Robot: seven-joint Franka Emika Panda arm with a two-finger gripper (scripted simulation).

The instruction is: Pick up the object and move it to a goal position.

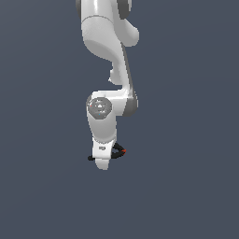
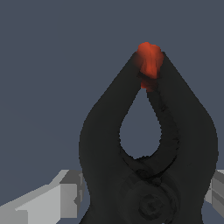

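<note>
Black fills most of the wrist view: the spring clamp (image 2: 148,148) sits right up against the camera, its orange-red tip (image 2: 149,65) pointing away, w/ grey end effector fingers (image 2: 65,197) on either side of its body. Looks like the end effector (image 1: 103,158) is closed onto the clamp, fingers pressed to both flanks, tho actual contact is hard to confirm at this res.

Exterior view: arm (image 1: 109,56) hangs down, the clamp poking out both sides of the end effector, one handle end toward that view's left, red tip toward its right.

Progress, as a judgement: grasp prob done or nearly; can't tell if it's lifted, since the plain grey-blue ground gives no shadow or contact cue. Carry to goal remains; no goal marker visible in either view.

Nothing else around, no obstacles seen.
</note>
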